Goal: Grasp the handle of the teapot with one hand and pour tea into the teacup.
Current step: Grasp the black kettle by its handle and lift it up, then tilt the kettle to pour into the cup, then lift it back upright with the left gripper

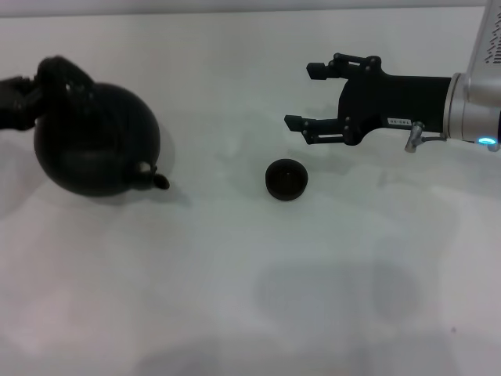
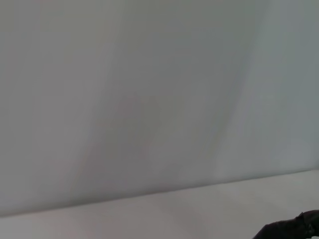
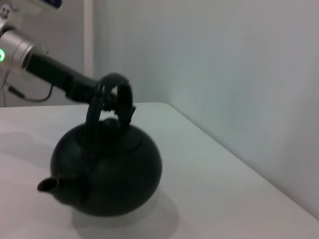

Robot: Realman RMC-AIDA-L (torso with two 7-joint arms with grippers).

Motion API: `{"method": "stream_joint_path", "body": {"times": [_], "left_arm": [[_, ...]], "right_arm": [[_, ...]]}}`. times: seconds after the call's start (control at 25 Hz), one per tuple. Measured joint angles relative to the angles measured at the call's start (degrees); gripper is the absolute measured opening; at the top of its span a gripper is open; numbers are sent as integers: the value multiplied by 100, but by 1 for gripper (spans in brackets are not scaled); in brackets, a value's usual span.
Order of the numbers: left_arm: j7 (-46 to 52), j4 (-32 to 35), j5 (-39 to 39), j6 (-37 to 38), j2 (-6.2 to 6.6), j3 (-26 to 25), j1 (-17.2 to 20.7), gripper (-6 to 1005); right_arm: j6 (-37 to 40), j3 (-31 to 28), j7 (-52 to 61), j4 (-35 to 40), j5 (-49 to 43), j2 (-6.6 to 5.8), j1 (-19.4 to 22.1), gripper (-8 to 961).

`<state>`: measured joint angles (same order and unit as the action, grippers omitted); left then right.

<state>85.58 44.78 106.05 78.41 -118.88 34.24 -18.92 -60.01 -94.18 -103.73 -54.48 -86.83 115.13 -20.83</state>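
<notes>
The teapot (image 1: 95, 141) is held up over the bench's (image 1: 235, 298) left side, spout toward the teacup (image 1: 286, 178), well apart; contents cannot be told; the left gripper (image 3: 112, 99) has its jaws clamped on the handle (image 3: 107, 97); the right gripper (image 1: 309, 95) hovers just beyond the teacup, jaws spread.

Bright, flat overhead light washes out the white table (image 1: 235, 298), with faint soft shadows beneath the teapot (image 1: 95, 149) and teacup (image 1: 286, 179). All views look hazy; the black objects show almost no surface detail.
</notes>
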Motion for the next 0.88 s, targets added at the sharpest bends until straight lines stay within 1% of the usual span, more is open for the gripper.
{"method": "stream_joint_path", "body": {"times": [0.28,0.48,0.72,0.88], "left_arm": [[660,1140,-99,-11,-4,830,-10,186],[1081,1768,234,-256,-2,1355,-134,186],[1657,2128,675,-739,-4,1838,-327,184],[1708,2194,834,-999,-1,2105,-441,183]], "right_arm": [[-19,-4,-132,16,160,0,9,871],[-36,-3,-296,17,349,-2,46,871],[-50,-23,-372,17,407,-8,82,871],[-53,-22,-454,23,492,-16,115,871]]}}
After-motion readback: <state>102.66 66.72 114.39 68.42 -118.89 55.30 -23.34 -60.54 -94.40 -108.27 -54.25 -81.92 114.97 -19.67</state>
